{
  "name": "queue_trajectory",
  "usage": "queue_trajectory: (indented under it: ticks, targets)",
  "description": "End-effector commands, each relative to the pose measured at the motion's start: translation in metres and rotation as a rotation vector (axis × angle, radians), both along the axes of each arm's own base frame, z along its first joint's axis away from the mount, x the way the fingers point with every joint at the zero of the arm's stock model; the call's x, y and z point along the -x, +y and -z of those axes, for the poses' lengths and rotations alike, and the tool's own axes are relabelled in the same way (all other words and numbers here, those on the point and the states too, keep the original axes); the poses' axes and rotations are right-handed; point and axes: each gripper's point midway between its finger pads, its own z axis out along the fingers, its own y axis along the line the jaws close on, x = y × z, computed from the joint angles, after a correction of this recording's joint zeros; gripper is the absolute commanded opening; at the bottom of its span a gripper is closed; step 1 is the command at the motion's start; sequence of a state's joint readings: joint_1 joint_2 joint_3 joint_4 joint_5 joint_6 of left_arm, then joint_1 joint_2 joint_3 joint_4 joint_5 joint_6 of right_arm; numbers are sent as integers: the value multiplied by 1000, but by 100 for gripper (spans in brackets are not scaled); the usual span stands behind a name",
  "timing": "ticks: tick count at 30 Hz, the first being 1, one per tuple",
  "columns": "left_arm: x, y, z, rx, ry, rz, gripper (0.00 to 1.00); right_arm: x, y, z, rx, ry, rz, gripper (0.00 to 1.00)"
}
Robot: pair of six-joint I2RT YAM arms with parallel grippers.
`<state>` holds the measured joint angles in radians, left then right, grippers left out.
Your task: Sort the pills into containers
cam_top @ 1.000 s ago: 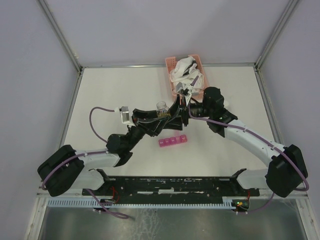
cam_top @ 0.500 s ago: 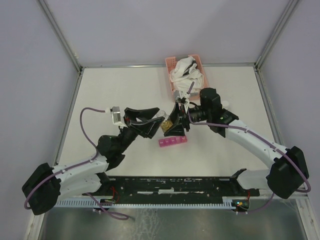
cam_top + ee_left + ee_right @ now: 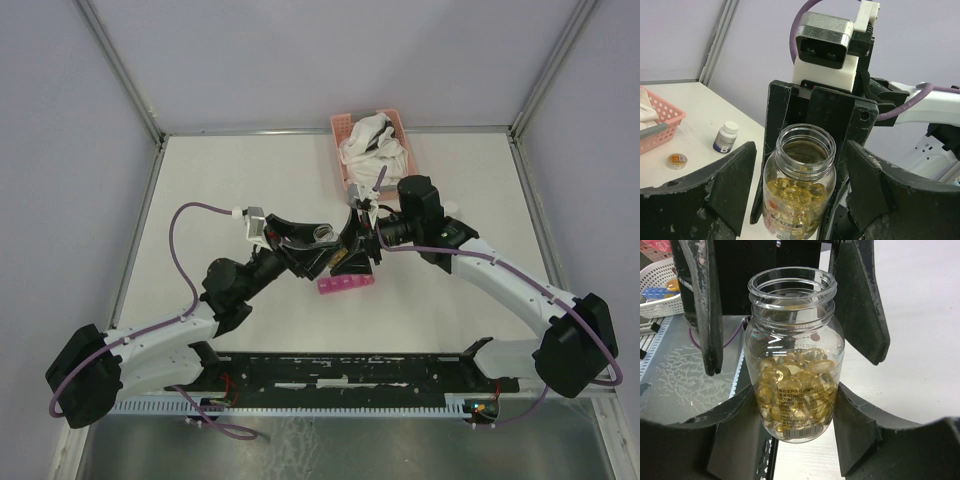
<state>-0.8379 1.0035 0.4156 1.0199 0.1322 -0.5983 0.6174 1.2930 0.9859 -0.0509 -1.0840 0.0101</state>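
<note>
The right gripper (image 3: 794, 410) clamps the open jar (image 3: 792, 305) of pills (image 3: 800, 377), upright, just far of the containers (image 3: 346, 285). The left gripper (image 3: 799, 165) is spread wide around it, not touching.

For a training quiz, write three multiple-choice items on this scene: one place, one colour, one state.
1. The magenta pill organiser lies: A in a basket; B on the table; C on a shelf.
2. The capsules in the clear jar are: A blue; B amber-yellow; C white.
3. The jar's mouth is: A capped; B taped; C open.
Key: B, the top view shows it flat on the table; B, both wrist views show amber; C, its rim is bare.
</note>
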Motion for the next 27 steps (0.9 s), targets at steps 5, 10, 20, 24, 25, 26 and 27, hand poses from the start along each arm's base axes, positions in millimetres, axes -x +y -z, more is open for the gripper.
queue_trajectory:
  ticks: [5, 10, 20, 24, 25, 26, 27]
  targets:
    - [5, -4, -12, -5, -42, 31, 76, 5, 0, -34, -63, -95, -36, 14]
    - [5, -5, -8, -15, -35, 37, 70, 4, 0, -32, -57, -86, -39, 15]
    - [4, 0, -18, 19, -53, 17, 12, 8, 0, -28, -43, -59, -75, 24]
    - [6, 2, -21, 50, -57, 19, 3, 7, 3, -31, -40, -14, -68, 57]
    - [6, 4, -22, 64, -56, 17, 3, 6, 3, -32, -45, 3, -62, 64]
    - [6, 5, -25, 81, -58, 15, 3, 6, 5, -37, -59, 11, -56, 68]
    - [7, 6, -26, 94, -58, 14, 3, 4, 6, -40, -72, 28, -44, 73]
